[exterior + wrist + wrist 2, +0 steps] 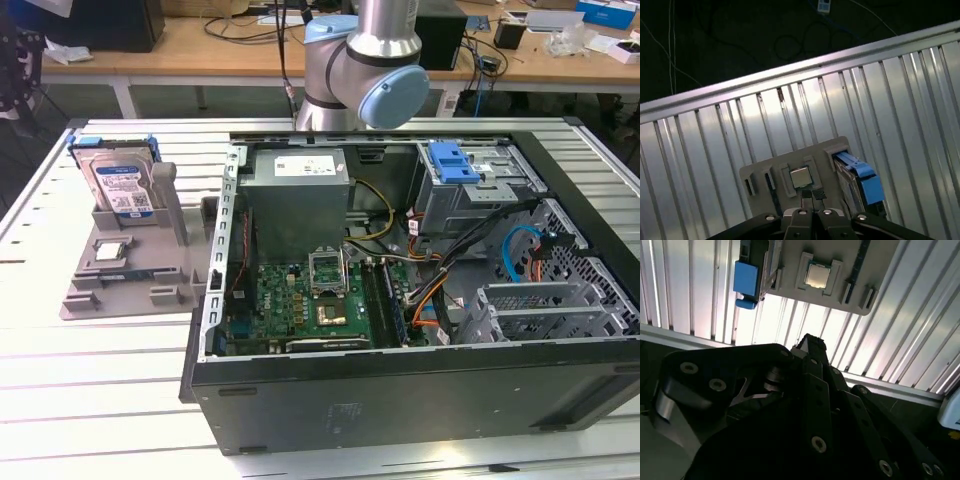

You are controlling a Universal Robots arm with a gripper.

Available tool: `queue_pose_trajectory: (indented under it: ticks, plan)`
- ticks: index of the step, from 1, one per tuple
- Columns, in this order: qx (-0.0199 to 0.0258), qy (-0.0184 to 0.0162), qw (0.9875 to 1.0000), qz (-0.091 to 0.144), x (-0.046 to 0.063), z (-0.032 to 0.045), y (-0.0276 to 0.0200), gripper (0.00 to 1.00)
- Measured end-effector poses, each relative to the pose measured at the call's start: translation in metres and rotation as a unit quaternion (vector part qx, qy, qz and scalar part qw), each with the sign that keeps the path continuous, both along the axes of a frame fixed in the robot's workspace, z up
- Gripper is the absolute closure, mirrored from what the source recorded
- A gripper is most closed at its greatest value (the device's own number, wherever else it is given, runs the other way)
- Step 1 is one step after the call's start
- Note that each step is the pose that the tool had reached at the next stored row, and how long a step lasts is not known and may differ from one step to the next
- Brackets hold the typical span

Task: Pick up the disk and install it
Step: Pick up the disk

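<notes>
- The flat silver-metal disk, with a white label, a blue band and blue plastic rails on its edges, stood upright on edge in a slot of a grey plastic fixture.
- In the exterior view that fixture lay on the slatted silver metal table, on the exterior view's left of the open black computer case and just beside it.
- A small square silver processor chip sat in a recess of the same fixture, near the disk.
- The black gripper had its fingers pressed together with nothing between them.
- In both wrist views it hung above the table, apart from the fixture and not touching the disk.
- The disk and the chip appeared beyond the gripper tip in the second wrist view.
- A bare blue plastic bracket sat in the drive bay inside the case.
- The silver and blue robot arm rose behind the case.
</notes>
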State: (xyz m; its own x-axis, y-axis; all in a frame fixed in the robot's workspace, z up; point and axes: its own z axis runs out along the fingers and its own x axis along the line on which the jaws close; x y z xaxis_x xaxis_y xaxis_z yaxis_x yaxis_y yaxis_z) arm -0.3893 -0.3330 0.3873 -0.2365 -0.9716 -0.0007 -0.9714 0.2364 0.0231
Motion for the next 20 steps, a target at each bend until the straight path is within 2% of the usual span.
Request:
queue_pose_trajectory:
  ticks: [4, 6, 8, 9, 13, 15, 16, 17, 18, 19, 20]
  plan:
    - [0.0000, 0.0001, 0.9992, 0.039, 0.0000, 0.0000, 0.0000, 0.89]
    - [0.0000, 0.0000, 0.9977, 0.068, 0.0000, 0.0000, 0.0000, 0.89]
    - [0.0000, 0.0000, 0.9963, 0.086, 0.0000, 0.0000, 0.0000, 0.89]
    - [0.0000, 0.0000, 0.9959, 0.090, 0.0000, 0.0000, 0.0000, 0.89]
    - [0.0000, 0.0000, 0.9959, 0.091, 0.0000, 0.0000, 0.0000, 0.89]
    - [0.0000, 0.0000, 0.9958, 0.091, 0.0000, 0.0000, 0.0000, 0.76]
    - [0.0000, 0.0000, 0.9958, 0.091, 0.0000, 0.0000, 0.0000, 0.76]
    - [0.0000, 0.0000, 0.9958, 0.092, 0.0000, 0.0000, 0.0000, 0.64]
    - [0.0000, 0.0000, 0.9958, 0.092, 0.0000, 0.0000, 0.0000, 0.58]
    - [0.0000, 0.0000, 0.9958, 0.092, 0.0000, 0.0000, 0.0000, 0.58]
    - [0.0000, 0.0000, 0.9957, 0.092, 0.0000, 0.0000, 0.0000, 0.46]
